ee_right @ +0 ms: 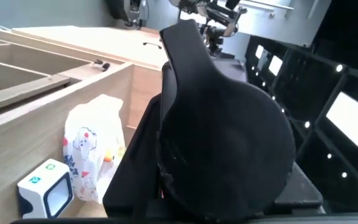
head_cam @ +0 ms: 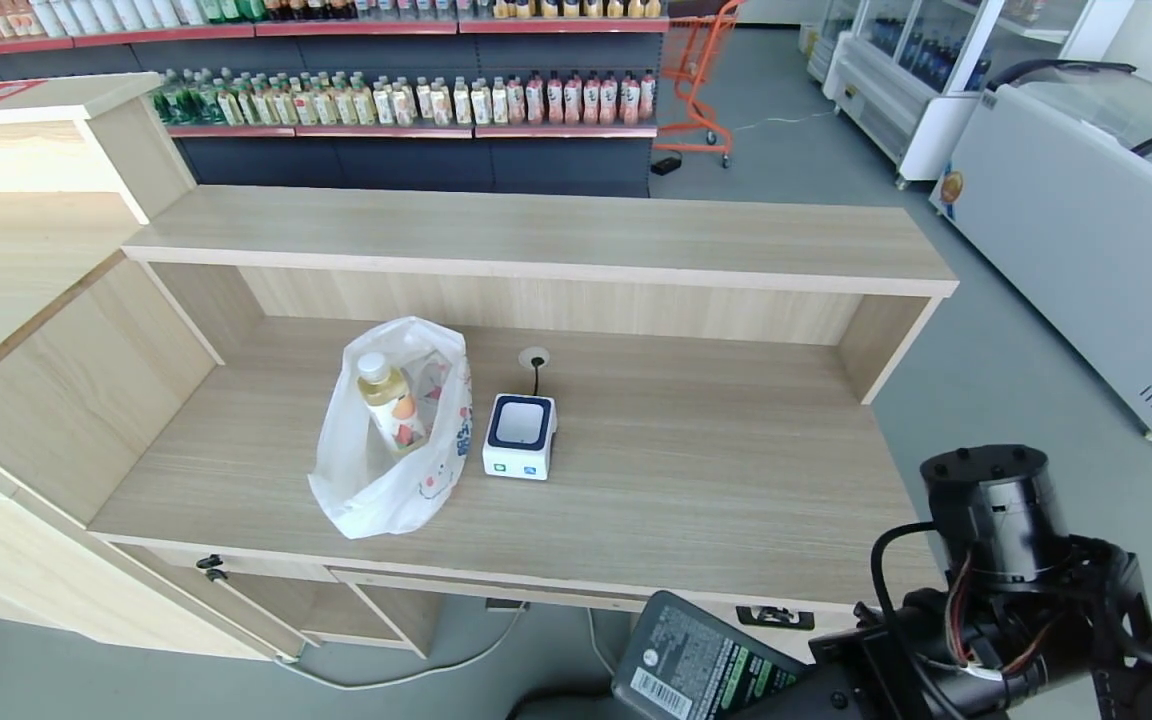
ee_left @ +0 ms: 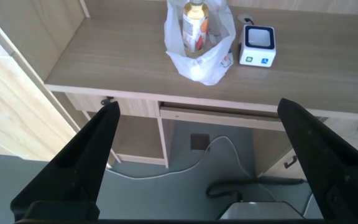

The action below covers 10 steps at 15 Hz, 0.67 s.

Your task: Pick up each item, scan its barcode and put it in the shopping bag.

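Right jaws clamped on dark grey flat packet (head_cam: 693,662), short of near desk (head_cam: 716,480) edge; left jaws spread wide, empty.
Held by one end: could slip on lift to white cube scanner (head_cam: 519,436), or clip white plastic shopping bag (head_cam: 386,480) beside it.

Count: one shopping bag (head_cam: 376,500); one bottle (head_cam: 388,400) standing inside it; one scanner (head_cam: 519,435); one dark pouch (head_cam: 696,665). Bag, bottle and scanner sit well ahead of the left gripper (ee_left: 197,104). Further bag contents: cannot tell.
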{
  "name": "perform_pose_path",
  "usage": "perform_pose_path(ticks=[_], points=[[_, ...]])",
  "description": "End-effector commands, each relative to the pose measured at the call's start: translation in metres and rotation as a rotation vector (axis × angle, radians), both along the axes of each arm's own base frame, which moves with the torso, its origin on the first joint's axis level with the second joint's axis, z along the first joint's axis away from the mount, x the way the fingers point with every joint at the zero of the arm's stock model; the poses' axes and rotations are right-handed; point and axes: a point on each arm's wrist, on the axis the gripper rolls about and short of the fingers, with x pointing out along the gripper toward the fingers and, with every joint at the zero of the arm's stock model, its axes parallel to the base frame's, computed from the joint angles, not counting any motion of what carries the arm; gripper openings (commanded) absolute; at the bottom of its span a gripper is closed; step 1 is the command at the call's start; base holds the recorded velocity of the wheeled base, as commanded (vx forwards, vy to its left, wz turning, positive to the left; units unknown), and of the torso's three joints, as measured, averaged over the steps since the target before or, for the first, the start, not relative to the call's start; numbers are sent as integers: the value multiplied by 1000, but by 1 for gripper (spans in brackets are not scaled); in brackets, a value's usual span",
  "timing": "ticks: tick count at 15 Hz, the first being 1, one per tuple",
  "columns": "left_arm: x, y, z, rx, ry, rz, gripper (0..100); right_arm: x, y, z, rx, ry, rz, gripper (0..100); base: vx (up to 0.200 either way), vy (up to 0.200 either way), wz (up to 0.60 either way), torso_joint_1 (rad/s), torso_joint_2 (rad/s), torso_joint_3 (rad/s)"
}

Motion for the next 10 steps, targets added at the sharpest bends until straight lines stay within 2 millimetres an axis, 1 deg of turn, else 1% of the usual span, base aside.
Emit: perform_pose_path(ticks=[1,2,3,6,8,9,10], points=[[0,0,0,0,0,1,100,4,-15,6,15,-23,-61,0,0,0,0,0,0,0],[0,0,0,0,0,-1,100,5,-19,5,12,-28,-75,0,0,0,0,0,0,0],[0,0,0,0,0,1,100,5,-19,4,10,-27,-75,0,0,0,0,0,0,0],[0,0,0,0,0,1,100,12,-14,3,10,-26,-70,0,0,0,0,0,0,0],[0,0,0,0,0,1,100,28,-6,7,21,-49,-71,0,0,0,0,0,0,0],[0,0,0,0,0,-1,100,39,-1,10,32,-66,-72,0,0,0,0,0,0,0],[0,0,0,0,0,1,100,45,7,11,36,-71,-59,0,0,0,0,0,0,0]])
